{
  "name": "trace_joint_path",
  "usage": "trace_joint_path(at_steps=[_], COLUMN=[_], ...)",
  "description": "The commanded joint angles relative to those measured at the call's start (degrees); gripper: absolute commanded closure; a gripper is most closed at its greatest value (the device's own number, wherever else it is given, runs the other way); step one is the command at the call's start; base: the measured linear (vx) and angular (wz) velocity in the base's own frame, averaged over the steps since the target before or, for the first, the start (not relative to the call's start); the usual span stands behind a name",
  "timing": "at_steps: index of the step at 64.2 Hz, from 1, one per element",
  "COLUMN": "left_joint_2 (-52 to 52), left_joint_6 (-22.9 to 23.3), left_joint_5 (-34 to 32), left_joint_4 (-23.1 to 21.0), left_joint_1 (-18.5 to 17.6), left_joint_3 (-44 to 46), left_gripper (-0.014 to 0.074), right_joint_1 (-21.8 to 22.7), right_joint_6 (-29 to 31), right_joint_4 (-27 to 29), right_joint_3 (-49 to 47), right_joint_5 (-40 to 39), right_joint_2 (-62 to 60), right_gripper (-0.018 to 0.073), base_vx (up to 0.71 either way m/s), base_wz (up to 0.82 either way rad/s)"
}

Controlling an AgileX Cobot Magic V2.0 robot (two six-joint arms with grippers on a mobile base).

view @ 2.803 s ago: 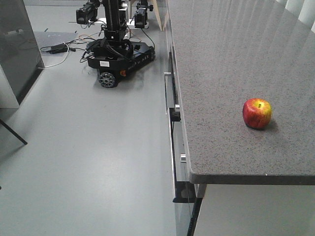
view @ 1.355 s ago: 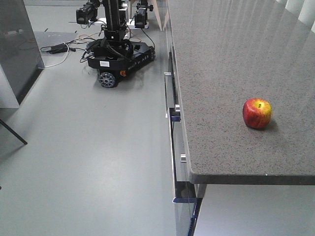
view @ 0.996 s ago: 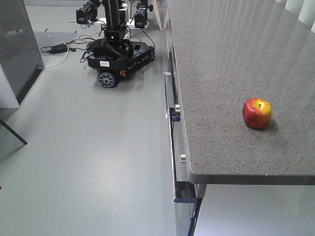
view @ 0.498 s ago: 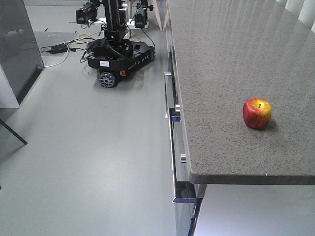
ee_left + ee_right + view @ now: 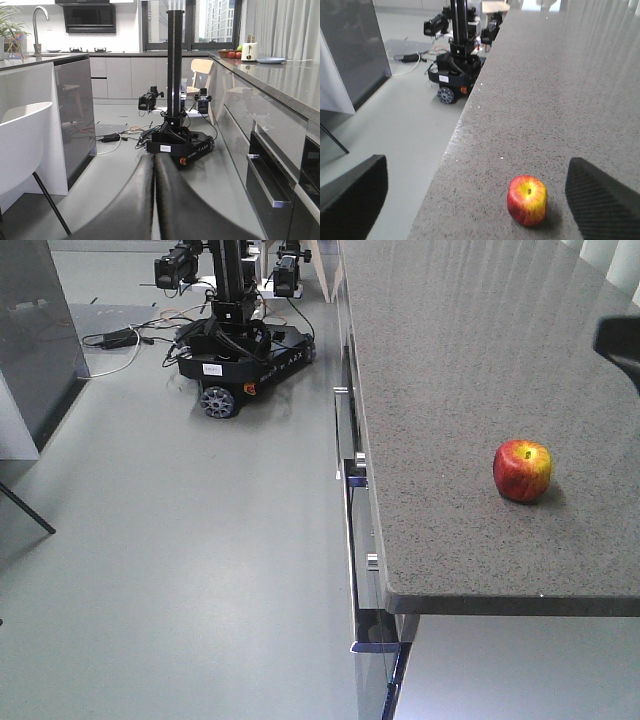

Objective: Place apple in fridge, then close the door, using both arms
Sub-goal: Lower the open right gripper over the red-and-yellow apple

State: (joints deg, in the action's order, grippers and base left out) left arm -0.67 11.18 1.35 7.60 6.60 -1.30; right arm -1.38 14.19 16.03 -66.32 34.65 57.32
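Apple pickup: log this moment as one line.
phase: pre-grasp | apple: on counter, untouched | right gripper: open, apart from apple | left gripper: shut, empty

Kitchen. Front view: pale grey glossy floor (image 5: 180,540) from 6 to 10 o'clock. Speckled grey stone countertop (image 5: 470,360) fills 12 to 4, chrome drawer handles (image 5: 349,530) along its left edge. Dark grey panel (image 5: 35,330) at 10. Black wheeled base with mast (image 5: 235,350) at 11, cables (image 5: 120,338) beside it. Left wrist view: windows (image 5: 210,22) at 12, curtains (image 5: 280,25) at 2, white chair (image 5: 20,145) at 8, faucet (image 5: 36,22) at 10. Daylit.
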Motion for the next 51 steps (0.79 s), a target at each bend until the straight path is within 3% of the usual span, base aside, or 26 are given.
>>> trace_joint_path(at_steps=[1, 21, 51], left_joint_2=[-0.33, -0.33, -0.33], left_joint_6=[0.01, 0.01, 0.01], left_joint_5=[-4.27, -4.27, -4.27], left_joint_4=[0.00, 0.00, 0.00], left_joint_1=[-0.36, -0.36, -0.36], left_joint_3=[-1.59, -1.59, -1.59], left_gripper=[0.0601, 0.0601, 0.0601], right_joint_1=[0.04, 0.24, 1.38], right_joint_6=[0.78, -0.33, -12.77], right_joint_4=[0.56, -1.44, -12.53], right_joint_3=[-5.88, -16.15, -21.44], right_joint_5=[-3.50, -3.64, -2.46], right_joint_2=[6.16, 24.52, 37.77], right_gripper=[-0.0116, -0.0100, -0.0072], base_vx=[0.00, 0.00, 0.00], base_wz=[0.00, 0.00, 0.00])
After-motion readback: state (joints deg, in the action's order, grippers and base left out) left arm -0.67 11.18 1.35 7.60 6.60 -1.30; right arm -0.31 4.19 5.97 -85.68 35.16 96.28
